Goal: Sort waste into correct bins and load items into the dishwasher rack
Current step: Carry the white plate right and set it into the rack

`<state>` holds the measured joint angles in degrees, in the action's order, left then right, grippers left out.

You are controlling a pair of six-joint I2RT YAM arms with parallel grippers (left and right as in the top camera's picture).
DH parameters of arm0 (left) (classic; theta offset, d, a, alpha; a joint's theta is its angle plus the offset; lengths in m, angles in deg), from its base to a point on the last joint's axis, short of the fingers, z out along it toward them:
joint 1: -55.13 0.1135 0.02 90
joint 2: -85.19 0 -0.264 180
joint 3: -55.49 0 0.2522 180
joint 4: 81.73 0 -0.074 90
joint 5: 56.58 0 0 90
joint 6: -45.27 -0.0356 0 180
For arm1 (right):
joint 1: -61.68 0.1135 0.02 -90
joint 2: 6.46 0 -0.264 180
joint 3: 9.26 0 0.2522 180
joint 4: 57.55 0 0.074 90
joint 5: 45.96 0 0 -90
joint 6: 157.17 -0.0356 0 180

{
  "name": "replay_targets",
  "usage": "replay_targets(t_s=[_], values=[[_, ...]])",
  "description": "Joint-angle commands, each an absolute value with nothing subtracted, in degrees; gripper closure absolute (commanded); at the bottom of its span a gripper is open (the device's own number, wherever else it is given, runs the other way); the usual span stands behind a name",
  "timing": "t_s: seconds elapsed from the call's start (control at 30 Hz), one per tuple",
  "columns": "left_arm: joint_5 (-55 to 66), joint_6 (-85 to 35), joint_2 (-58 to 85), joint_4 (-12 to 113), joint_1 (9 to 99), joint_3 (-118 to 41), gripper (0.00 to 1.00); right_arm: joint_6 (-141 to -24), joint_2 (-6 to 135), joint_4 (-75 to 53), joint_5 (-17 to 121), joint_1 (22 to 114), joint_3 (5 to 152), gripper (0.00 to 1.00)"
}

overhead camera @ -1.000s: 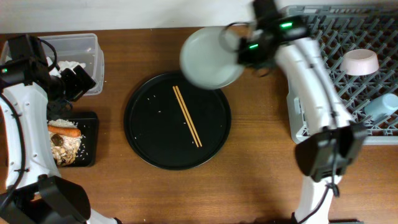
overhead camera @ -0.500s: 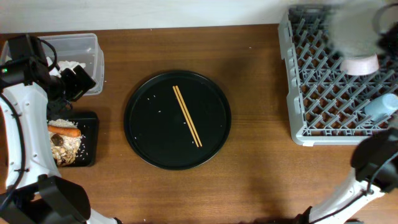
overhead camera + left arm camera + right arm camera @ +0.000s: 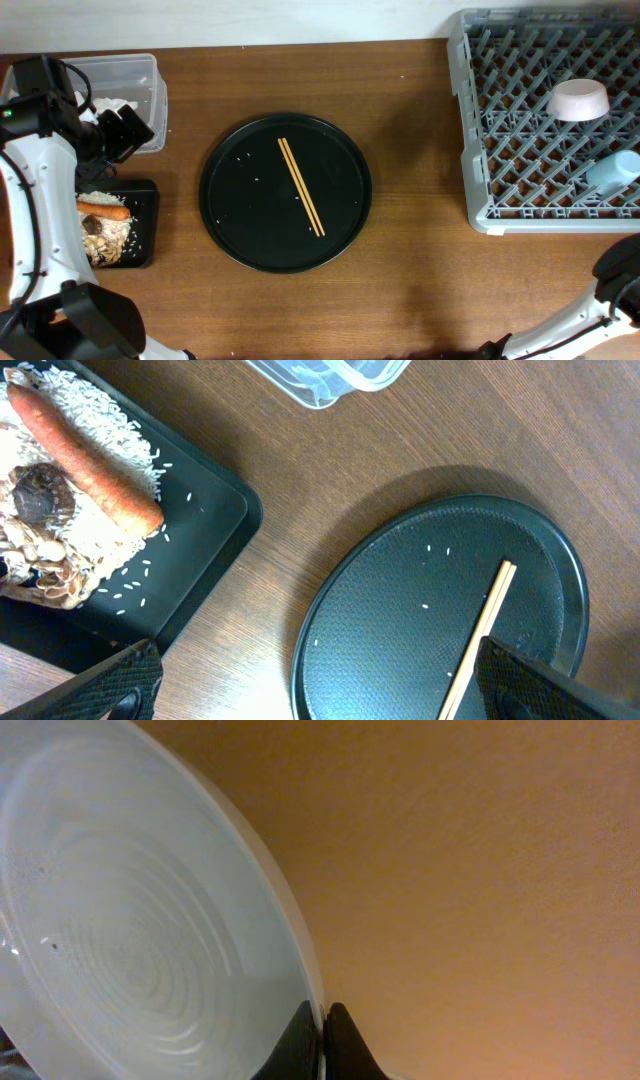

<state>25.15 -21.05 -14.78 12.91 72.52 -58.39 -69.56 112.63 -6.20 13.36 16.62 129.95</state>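
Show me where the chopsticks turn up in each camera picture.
Overhead: chopsticks lie slantwise mid-picture on the round tray.
Left wrist: chopsticks at lower right, on the round tray.
Right wrist: not in it; the dish fills much of it.
Shared landmark: the round tray, in overhead and left wrist.

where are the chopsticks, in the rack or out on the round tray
Out of the rack: the chopsticks lie side by side on the round black tray, with the grey rack standing apart from it.

Much of the dish (image 3: 120,930) beyond frame edge
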Motion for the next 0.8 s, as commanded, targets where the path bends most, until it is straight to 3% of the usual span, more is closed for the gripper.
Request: replay_targets(t_s=[0.0,0.17,0.77], values=[[25.37,-20.33,-13.25,12.87,72.56,-58.57,0.01,-64.62,113.77,-6.79,8.68,16.99,130.04,0.96],[25.37,-20.33,-13.25,12.87,72.56,-58.57,0.01,-62.24,117.79,-8.3,-1.54,17.1,130.04,0.96],[25.35,-20.33,-13.25,12.87,72.56,-58.57,0.01,-50.02,117.81,-11.54,2.67,21.36,124.62,0.96]])
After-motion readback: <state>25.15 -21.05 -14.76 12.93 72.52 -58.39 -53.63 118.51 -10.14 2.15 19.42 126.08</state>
